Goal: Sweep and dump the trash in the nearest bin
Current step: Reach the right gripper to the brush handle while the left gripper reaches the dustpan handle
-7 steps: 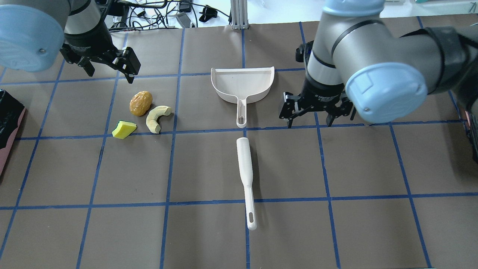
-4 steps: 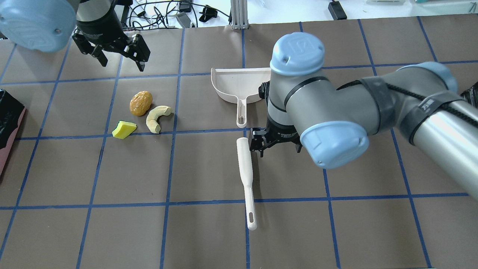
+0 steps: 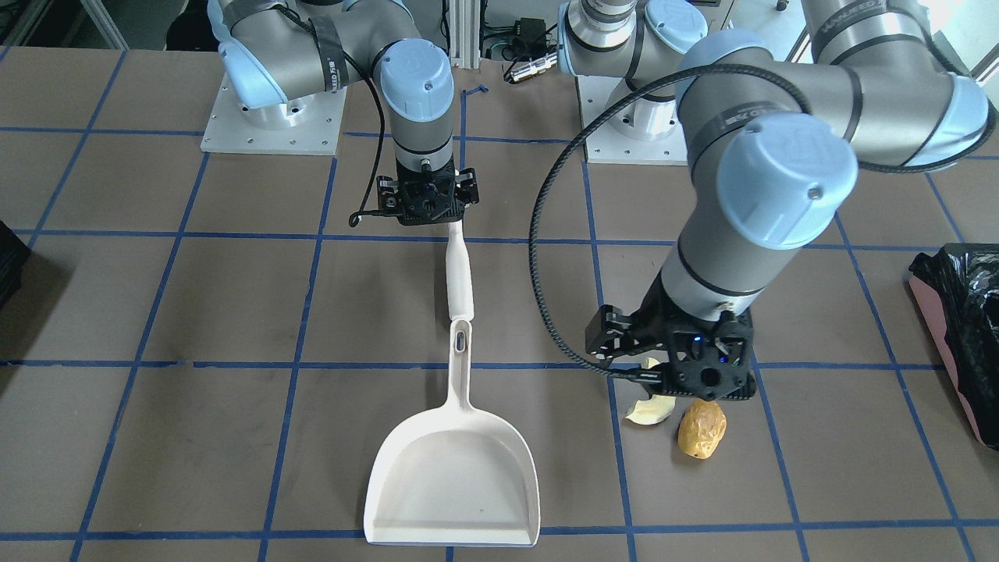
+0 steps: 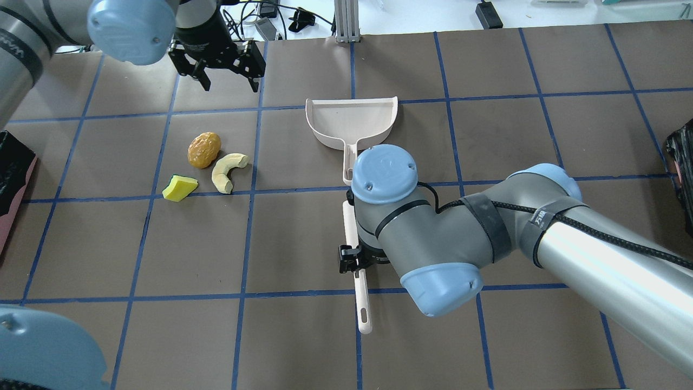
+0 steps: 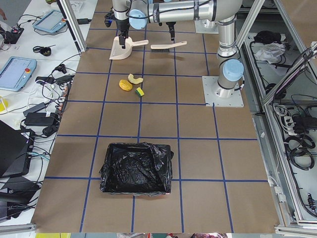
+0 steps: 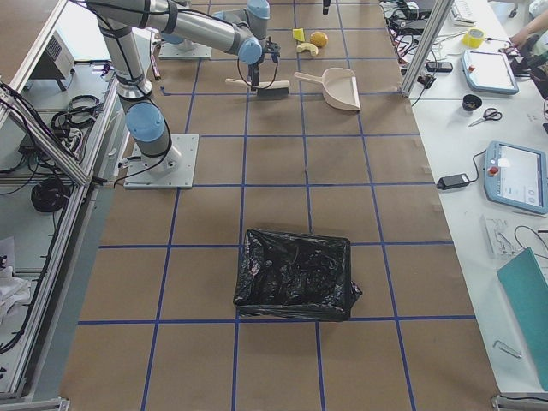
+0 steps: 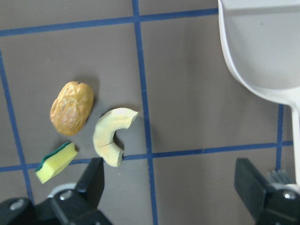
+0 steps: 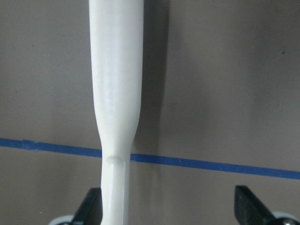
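Observation:
The trash lies together left of centre: a golden-brown potato-like piece (image 4: pixel 204 149), a cream curved slice (image 4: pixel 227 170) and a yellow-and-green sponge wedge (image 4: pixel 180 187). My left gripper (image 4: pixel 230 85) is open and empty, hovering beyond the trash; its wrist view shows the potato piece (image 7: pixel 71 108), the slice (image 7: pixel 112 140) and the sponge (image 7: pixel 56 161) below it. My right gripper (image 4: pixel 352 261) is open over the white brush (image 4: pixel 364 306), whose handle (image 8: pixel 115 93) lies just inside one finger. The pinkish bin (image 4: pixel 12 181) with a black bag is at the left edge.
The white dustpan (image 4: pixel 352 122) lies beyond the brush, handle toward it. A second black-bagged container (image 4: pixel 683 162) is at the right edge. The brown table has a blue tape grid. Cables and a metal post (image 4: pixel 346 21) line the far edge.
My right arm has swung left and nearer, from beside the dustpan handle to over the brush. My left gripper has moved right along the far side. The trash, dustpan and brush have not moved.

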Robot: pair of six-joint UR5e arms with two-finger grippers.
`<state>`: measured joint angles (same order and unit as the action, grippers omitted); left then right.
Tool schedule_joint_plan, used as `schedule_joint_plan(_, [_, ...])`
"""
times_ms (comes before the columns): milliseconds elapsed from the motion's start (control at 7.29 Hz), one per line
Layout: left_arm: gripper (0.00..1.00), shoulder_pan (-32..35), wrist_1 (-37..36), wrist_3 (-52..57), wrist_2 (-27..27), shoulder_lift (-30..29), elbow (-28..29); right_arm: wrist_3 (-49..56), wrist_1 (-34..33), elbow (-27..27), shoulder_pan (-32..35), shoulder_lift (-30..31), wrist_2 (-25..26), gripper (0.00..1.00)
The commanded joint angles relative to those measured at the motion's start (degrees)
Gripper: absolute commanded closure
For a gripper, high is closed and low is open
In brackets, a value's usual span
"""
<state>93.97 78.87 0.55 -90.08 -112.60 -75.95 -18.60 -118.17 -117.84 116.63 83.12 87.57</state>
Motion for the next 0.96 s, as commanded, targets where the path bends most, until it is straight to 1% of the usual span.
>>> schedule_joint_plan(0, [0.0,4.72,-2.4,-7.29,-0.1,-4.63,1.85,-1.43,-2.59,-2.38,1.76,-0.15,-0.21,0.0])
schedule_joint_plan(137, [0.0,6.74,-3.71,-9.58,-0.09,-6.74,2.64,-5.7,-6.16,-4.39,1.93,-0.15,-0.29,0.0])
schedule_joint_plan(274, [0.0,8.85,-3.72,-12.56,-0.09,-8.15,2.91,-6.79,-8.29,-6.24,2.28,0.02,-0.38,0.0])
schedule_joint_plan(548, [0.0,10.79,-3.72,-15.74,0.43,-10.0,2.56,-7.24,-8.4,-6.35,4.83,-0.5,-0.91,0.03])
schedule_joint_plan(686, [0.08,12.37,-3.81,-16.19,0.52,-11.06,2.47,-7.42,-8.31,-6.17,5.09,-0.59,-0.82,0.06])
schedule_joint_plan(823, [0.17,13.95,-3.81,-16.37,0.52,-11.68,2.39,-7.42,-8.31,-6.17,5.18,-0.59,-0.82,0.16])
